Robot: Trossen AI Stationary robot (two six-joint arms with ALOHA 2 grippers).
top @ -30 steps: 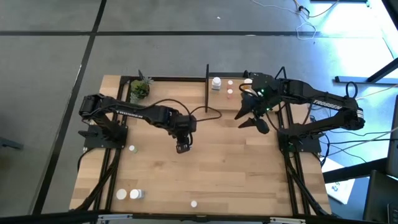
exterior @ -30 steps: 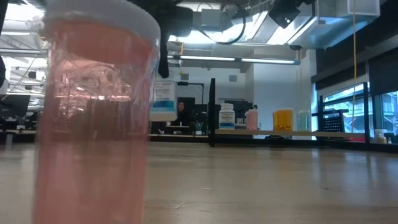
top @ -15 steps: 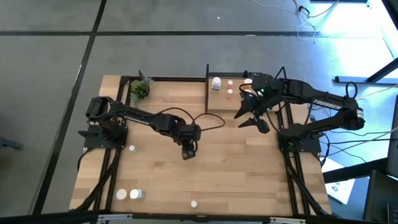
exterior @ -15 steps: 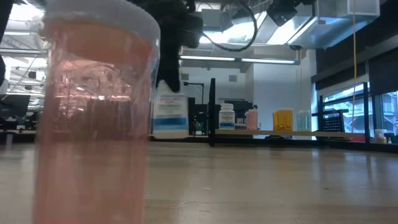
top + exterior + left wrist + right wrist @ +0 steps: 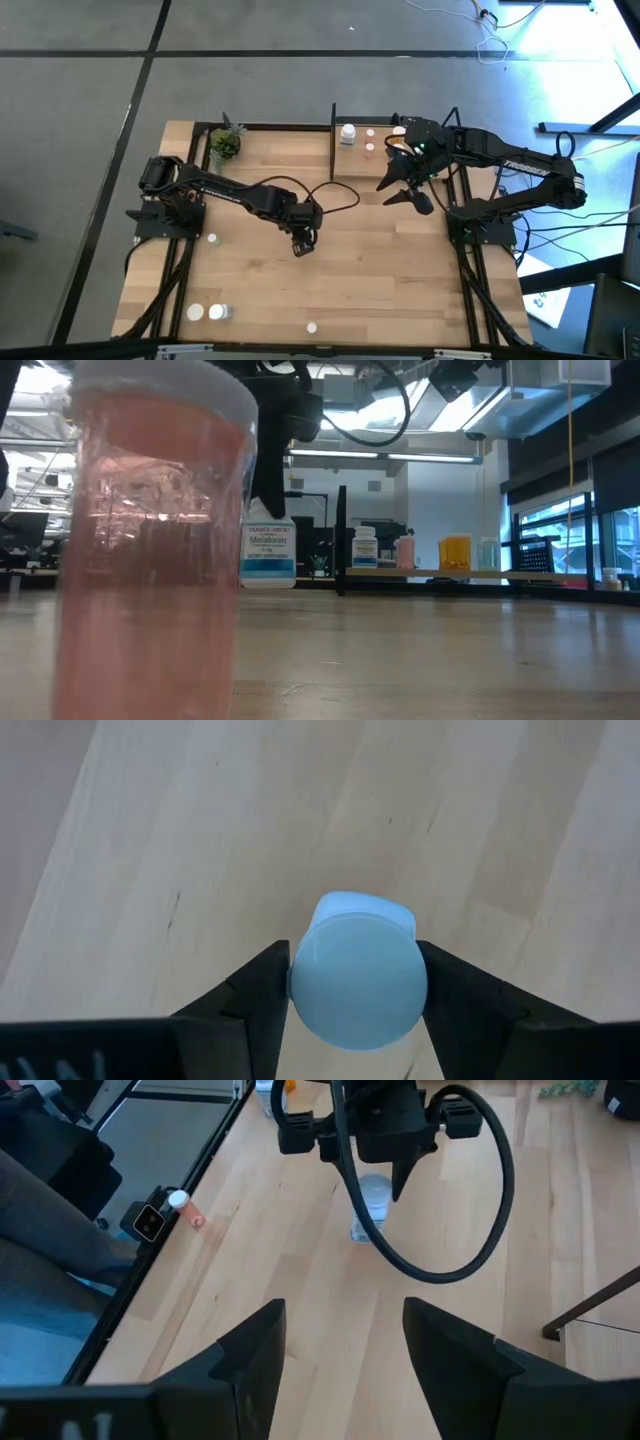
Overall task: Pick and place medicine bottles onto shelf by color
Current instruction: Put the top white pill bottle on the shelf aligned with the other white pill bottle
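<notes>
A white medicine bottle [image 5: 357, 982] with a blue-and-white label sits clamped between the fingers of the left gripper [image 5: 302, 243], near the middle of the high view on the wooden table [image 5: 380, 270]. In the low view this bottle [image 5: 268, 548] now hangs with its base a little above the tabletop, where half a second ago it hung a little higher and a second ago higher yet; the left arm itself has barely shifted since the half-second mark. The right gripper [image 5: 408, 187] hangs with its fingers spread and nothing between them, in the upper right of the high view, just in front of the shelf [image 5: 375, 165], unmoved. On the shelf stand a white bottle [image 5: 348, 133] and pinkish ones [image 5: 370, 148]. Bare wood lies all around the held bottle; loose white bottles [image 5: 204, 313] lie far off at the lower left edge, and a pink bottle [image 5: 150, 550] fills the left of the low view.
</notes>
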